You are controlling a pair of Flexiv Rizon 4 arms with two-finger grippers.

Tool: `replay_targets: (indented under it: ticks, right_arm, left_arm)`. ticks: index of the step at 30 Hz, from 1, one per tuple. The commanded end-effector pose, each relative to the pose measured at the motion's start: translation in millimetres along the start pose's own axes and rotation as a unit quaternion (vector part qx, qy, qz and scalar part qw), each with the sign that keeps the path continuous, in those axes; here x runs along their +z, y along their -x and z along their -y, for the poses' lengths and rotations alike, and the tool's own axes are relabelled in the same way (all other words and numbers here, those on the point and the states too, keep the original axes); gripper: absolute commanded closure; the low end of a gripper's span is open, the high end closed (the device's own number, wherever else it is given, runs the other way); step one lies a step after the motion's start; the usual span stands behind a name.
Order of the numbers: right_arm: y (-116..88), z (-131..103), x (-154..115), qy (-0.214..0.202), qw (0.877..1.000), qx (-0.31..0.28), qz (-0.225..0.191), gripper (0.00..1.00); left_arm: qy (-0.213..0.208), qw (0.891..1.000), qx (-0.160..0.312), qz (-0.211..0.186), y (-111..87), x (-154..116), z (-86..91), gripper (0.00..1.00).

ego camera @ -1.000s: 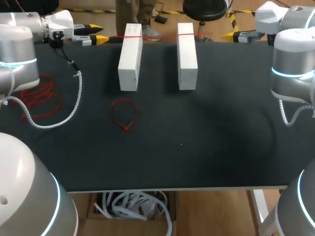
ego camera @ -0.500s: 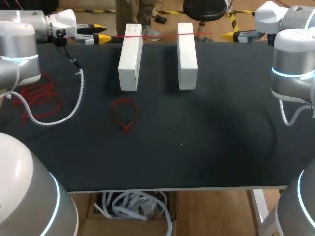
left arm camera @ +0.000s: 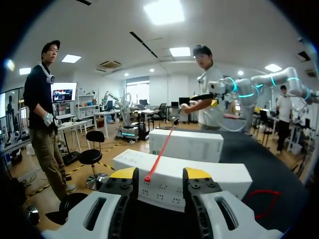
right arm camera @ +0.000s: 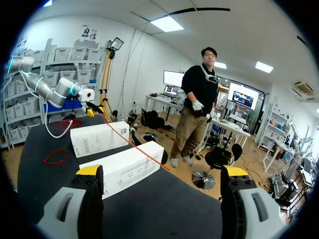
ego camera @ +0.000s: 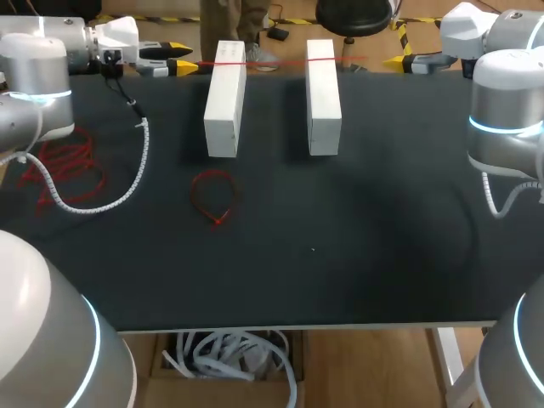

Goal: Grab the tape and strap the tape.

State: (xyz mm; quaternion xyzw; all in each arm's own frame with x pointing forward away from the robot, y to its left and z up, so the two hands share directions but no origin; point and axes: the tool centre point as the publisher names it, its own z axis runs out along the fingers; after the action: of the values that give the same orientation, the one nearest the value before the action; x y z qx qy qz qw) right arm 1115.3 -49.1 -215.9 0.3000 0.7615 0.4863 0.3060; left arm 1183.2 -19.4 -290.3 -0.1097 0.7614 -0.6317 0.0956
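Note:
Two long white boxes, the left box (ego camera: pixel 225 98) and the right box (ego camera: pixel 323 95), lie side by side at the table's far side. A thin red strap (ego camera: pixel 280 61) is laid straight across their far ends. My left gripper (ego camera: pixel 181 57) hovers at the far edge just left of the strap's end. In the left wrist view that end (left arm camera: pixel 147 178) shows between the left gripper's (left arm camera: pixel 160 174) parted fingers, touching neither; the gripper is open. My right gripper (ego camera: pixel 398 59) is wide open beyond the strap's other end (right arm camera: pixel 168 169), nothing between its fingers (right arm camera: pixel 89 172).
A looped red strap (ego camera: pixel 214 197) lies on the black table in front of the left box. A heap of several red straps (ego camera: pixel 64 166) sits at the left edge, under my left arm's white coiled cable (ego camera: pixel 127 174).
My left gripper has shifted a little to the right along the far edge, closer to the strap's end. The right arm and the boxes have not moved.

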Motion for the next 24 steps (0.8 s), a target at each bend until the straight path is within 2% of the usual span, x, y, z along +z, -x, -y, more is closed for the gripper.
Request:
replay_targets:
  ticks: [1, 6, 8, 10, 13, 24]
  right_arm:
    - [0, 0, -1, 0.000, 1.000, 0.000, 0.000, 0.00]
    - [0, 0, -1, 0.000, 1.000, 0.000, 0.000, 0.00]
    - [0, 0, -1, 0.000, 1.000, 0.000, 0.000, 0.00]
    - [0, 0, -1, 0.000, 1.000, 0.000, 0.000, 0.00]
    - [0, 0, -1, 0.000, 1.000, 0.000, 0.000, 0.00]
    - [0, 0, -1, 0.000, 1.000, 0.000, 0.000, 0.00]
  left_arm:
    - [-0.005, 1.000, -0.004, -0.020, 9.1, 6, -7.6, 0.62]
    - [-0.012, 1.000, -0.009, -0.027, 9.1, 11, -9.4, 0.61]
    - [-0.014, 0.999, -0.010, -0.029, 9.9, 13, -10.6, 0.65]
    - [-0.015, 0.999, -0.011, -0.031, 11.2, 15, -12.0, 0.74]
    - [-0.018, 0.999, -0.011, -0.037, 12.7, 16, -13.3, 0.66]
    - [-0.019, 0.999, -0.011, -0.046, 20.7, 21, -18.3, 0.69]
